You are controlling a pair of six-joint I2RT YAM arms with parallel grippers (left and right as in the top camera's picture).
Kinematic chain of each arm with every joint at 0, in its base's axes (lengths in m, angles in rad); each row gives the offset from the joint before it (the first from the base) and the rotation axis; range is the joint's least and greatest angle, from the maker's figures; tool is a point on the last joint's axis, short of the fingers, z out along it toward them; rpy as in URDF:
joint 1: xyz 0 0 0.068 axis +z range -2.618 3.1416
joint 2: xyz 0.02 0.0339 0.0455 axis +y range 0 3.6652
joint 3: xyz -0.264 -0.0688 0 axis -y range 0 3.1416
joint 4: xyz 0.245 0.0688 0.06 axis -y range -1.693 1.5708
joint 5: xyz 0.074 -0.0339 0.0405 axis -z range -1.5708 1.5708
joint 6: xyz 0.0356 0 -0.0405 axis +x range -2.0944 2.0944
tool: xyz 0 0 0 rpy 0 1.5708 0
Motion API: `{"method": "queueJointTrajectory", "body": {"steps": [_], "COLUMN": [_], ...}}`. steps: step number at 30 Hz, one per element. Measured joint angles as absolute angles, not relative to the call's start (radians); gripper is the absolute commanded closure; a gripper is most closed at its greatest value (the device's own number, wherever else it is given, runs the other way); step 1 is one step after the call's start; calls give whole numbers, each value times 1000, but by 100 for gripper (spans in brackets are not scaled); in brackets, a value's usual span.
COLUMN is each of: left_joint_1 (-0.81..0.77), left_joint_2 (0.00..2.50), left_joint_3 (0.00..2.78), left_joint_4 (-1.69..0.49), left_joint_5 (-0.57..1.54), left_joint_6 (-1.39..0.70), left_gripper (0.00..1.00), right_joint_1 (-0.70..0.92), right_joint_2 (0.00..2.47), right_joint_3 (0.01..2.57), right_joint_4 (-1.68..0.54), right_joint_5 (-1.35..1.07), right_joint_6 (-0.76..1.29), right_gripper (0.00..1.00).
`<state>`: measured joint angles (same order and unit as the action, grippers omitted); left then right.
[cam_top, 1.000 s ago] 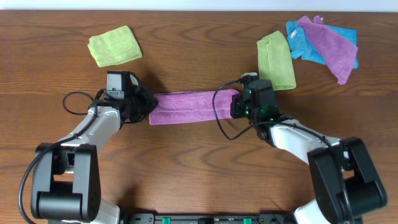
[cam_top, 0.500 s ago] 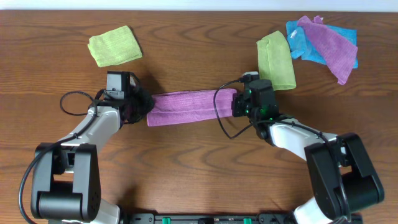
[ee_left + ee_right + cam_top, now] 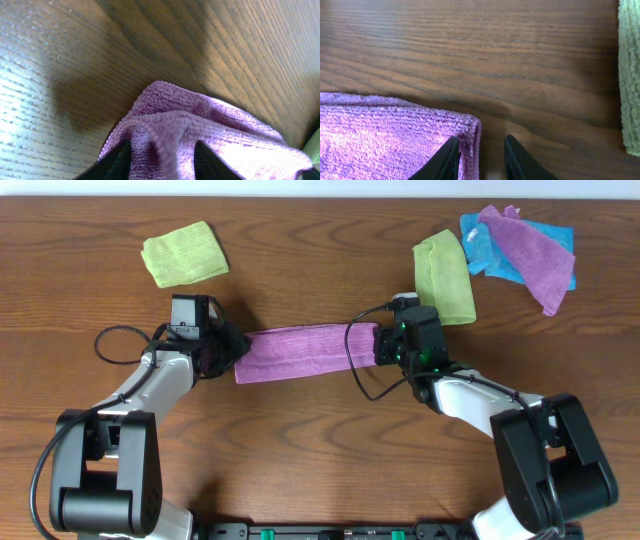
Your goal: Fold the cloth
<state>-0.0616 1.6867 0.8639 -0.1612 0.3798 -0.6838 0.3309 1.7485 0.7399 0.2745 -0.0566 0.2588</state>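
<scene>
Between the two arms, at mid-table, the purple cloth (image 3: 300, 350) lies stretched as a long folded band on the wooden table (image 3: 320, 450). The left gripper (image 3: 225, 352) is opening at its left end. In the left wrist view the fingers (image 3: 117, 160) stand apart with bunched purple pile loose between them. The right gripper (image 3: 383, 345) is open at the right end. Its fingers (image 3: 446, 159) are parted at the cloth's folded corner, with bare wood just past the hem. A green cloth (image 3: 445, 277) lies near, behind the right gripper.
</scene>
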Motion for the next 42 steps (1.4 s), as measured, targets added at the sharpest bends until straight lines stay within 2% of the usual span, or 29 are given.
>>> {"method": "queueJointTrajectory", "body": {"steps": [3,8,11,14,15,18,19,22,26,30,34,42], "left_joint_1": [-62,-62,-62,-60,-57,-55,-55,-56,-76,-125,-174,-187], "left_joint_2": [1680,1629,1594,1538,1509,1442,1421,1369,1358,1394,1480,1634], "left_joint_3": [864,864,864,864,865,865,865,869,872,872,872,872], "left_joint_4": [-169,-194,-223,-286,-317,-361,-365,-379,-387,-385,-368,-263], "left_joint_5": [373,355,345,330,325,314,313,314,309,292,253,197], "left_joint_6": [-667,-646,-646,-641,-630,-636,-636,-641,-677,-685,-688,-693], "left_gripper": [37,33,34,49,59,91,94,94,94,94,94,94], "right_joint_1": [331,331,331,324,317,282,265,207,103,47,26,25], "right_joint_2": [1748,1718,1682,1623,1595,1510,1482,1409,1369,1370,1370,1396], "right_joint_3": [756,769,770,772,772,774,774,776,777,754,692,509], "right_joint_4": [243,202,162,86,48,-52,-86,-178,-293,-295,-242,39], "right_joint_5": [-56,-56,-56,-55,-57,-65,-77,-144,-299,-446,-540,-623], "right_joint_6": [259,259,260,270,278,320,339,392,454,476,492,599], "right_gripper": [71,70,66,58,55,53,51,49,40,36,35,33]}}
